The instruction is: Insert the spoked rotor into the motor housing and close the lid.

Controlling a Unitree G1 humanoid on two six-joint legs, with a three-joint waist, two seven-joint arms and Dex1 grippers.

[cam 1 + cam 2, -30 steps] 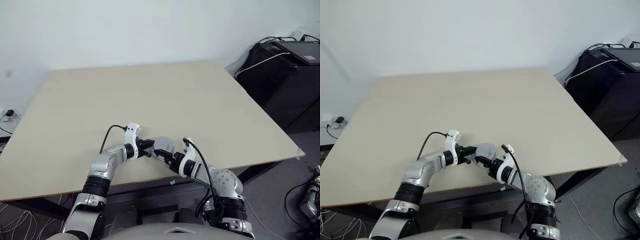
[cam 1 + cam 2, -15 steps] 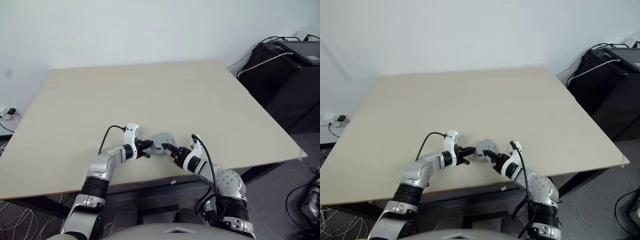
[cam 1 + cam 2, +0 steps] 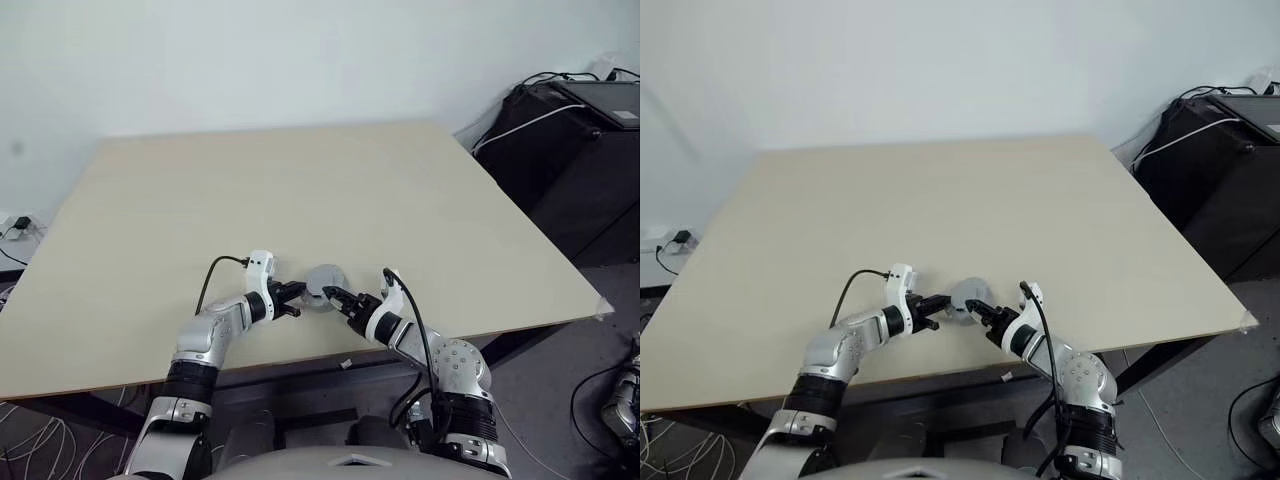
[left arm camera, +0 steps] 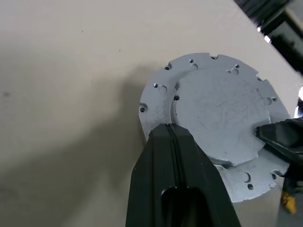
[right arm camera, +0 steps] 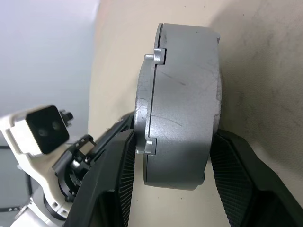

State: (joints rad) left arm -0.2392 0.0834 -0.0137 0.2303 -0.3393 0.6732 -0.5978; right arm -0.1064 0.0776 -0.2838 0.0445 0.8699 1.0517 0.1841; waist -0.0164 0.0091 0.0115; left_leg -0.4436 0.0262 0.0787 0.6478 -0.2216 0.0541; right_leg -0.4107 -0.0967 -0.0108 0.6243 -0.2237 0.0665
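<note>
Round grey metal motor housing (image 5: 189, 94) is held just above the pale wooden surface (image 3: 300, 180) near its front edge, between both arms. The matt grey stepped lid (image 4: 222, 109), w/ small holes round its rim, is already seated on top. Can't tell if the rotor is inside.

Handling, as a guess: solid machined metal, so stiff, fairly heavy for its size, not fragile. The walls are smooth and likely slippery, so best gripped across the cylindrical side wall, below the lid seam. Push down on the lid's flat face, not the thin notched rim.

Left tool (image 4: 170, 130): fingers pressed together, tip resting at the lid's edge by the raised step. Right tool (image 5: 173, 137): one finger on the lid's top face, the other under the housing's base, looks clamped on it.

Vs 1 s ago: right tool was tucked closer under the part, wrist nearer the left arm. It has since swung out to the right and narrowed onto the housing. Left tool approx unchanged. No real change over the last half sec.
</note>
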